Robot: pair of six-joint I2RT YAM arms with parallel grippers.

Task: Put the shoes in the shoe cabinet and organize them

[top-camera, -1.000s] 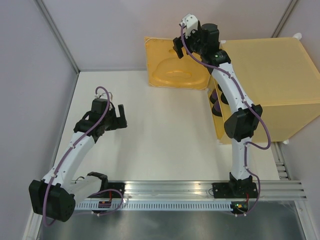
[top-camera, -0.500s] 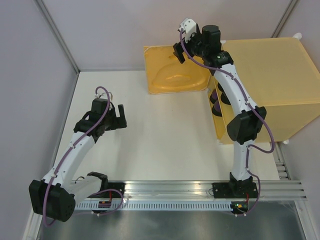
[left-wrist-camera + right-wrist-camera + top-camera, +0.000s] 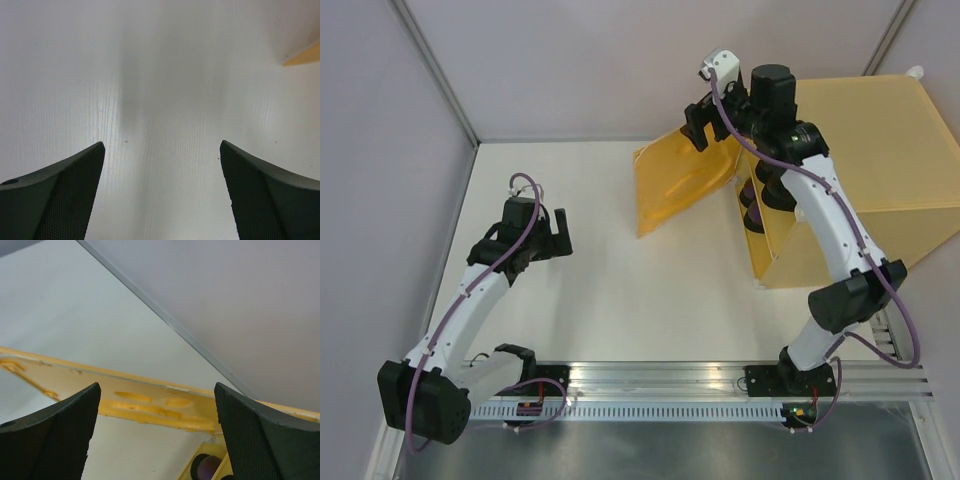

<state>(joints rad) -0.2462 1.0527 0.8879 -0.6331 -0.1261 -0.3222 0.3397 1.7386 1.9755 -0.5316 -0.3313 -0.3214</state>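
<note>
The yellow-orange shoe cabinet stands at the right of the table. Its hinged door stands at an angle, partly swung towards the opening. Inside the opening I see the ends of purple and black shoes; one purple shoe end also shows in the right wrist view. My right gripper is open, just above and behind the door's top edge, holding nothing. My left gripper is open and empty over bare table at the left.
Grey walls close the table at the back and left. A metal rail runs along the near edge. A corner of the yellow door shows in the left wrist view.
My right arm has swung to the right and the door has turned from wide open against the back towards the cabinet opening. The left arm has not moved.
</note>
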